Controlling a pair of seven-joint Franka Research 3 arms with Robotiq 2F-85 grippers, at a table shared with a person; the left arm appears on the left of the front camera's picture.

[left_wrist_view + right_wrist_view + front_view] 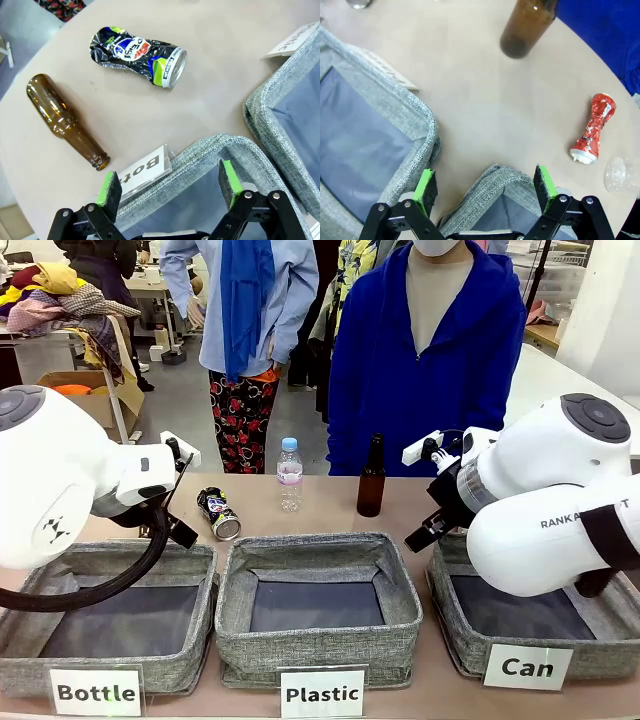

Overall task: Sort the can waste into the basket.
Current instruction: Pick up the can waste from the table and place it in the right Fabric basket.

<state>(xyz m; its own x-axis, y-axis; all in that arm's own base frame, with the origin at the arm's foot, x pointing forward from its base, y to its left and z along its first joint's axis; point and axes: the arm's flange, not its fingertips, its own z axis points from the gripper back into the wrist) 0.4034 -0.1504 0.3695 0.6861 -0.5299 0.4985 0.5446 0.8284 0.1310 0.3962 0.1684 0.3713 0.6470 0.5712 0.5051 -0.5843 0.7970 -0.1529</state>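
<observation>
Starting the first pick, nothing held: left gripper (169, 184) and right gripper (486, 184) both hang wide open. Crushed black printed metal can (137, 56) lies by the far edge of the table (330, 523), left side; crushed red metal can (593, 129) near its far right edge. Next we'd grab red and carry it to the grey woven-fabric "Can" basket (462, 650).

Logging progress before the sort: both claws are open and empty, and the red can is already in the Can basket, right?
No. The red can lies crushed on the table, outside the Can basket; the right wrist view shows it. The left claw and right claw are indeed open and empty.
</observation>
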